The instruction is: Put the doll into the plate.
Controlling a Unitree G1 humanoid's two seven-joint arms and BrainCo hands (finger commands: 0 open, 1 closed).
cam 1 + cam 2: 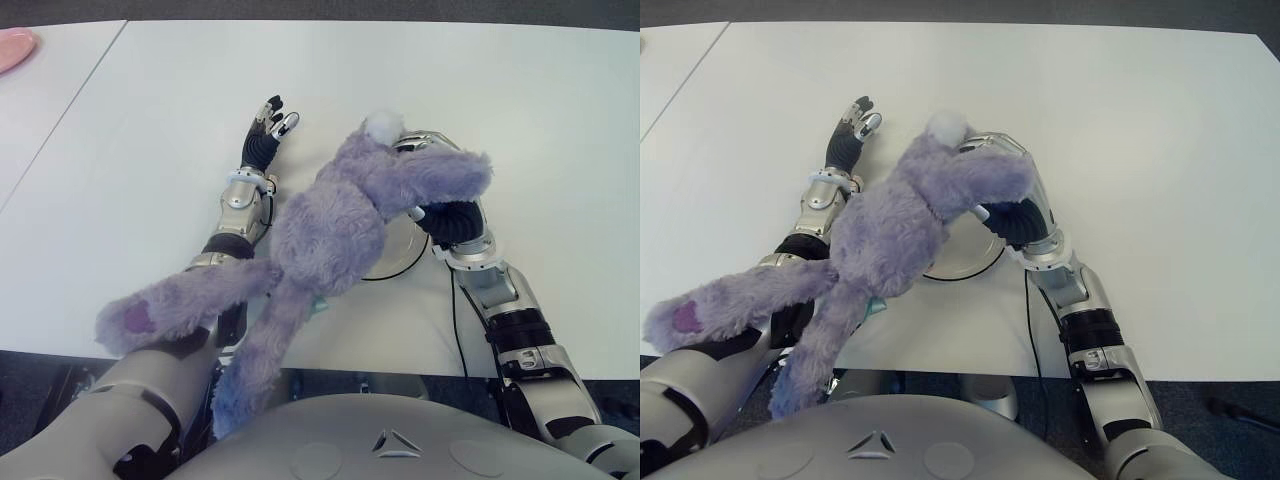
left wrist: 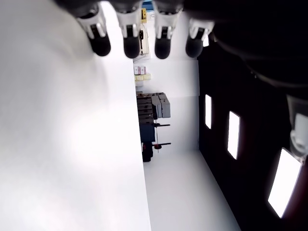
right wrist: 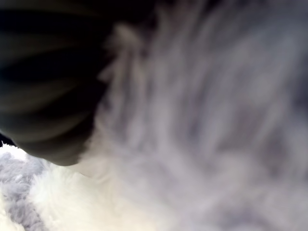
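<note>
**One doll over one plate, right hand buried in its fur**

One purple plush doll (image 1: 335, 225) was held above the near part of the white counter (image 1: 520, 110), its body over the single white plate (image 1: 400, 250), its two long limbs trailing past the counter's near edge. The right hand (image 1: 440, 175) sat under and against the doll's upper part; fur filled its wrist view, and its fingers were clamped on the doll. The left hand (image 1: 265, 140) showed beside the doll on its left, its four fingers (image 2: 130, 45) straight, apart, holding nothing.
</note>
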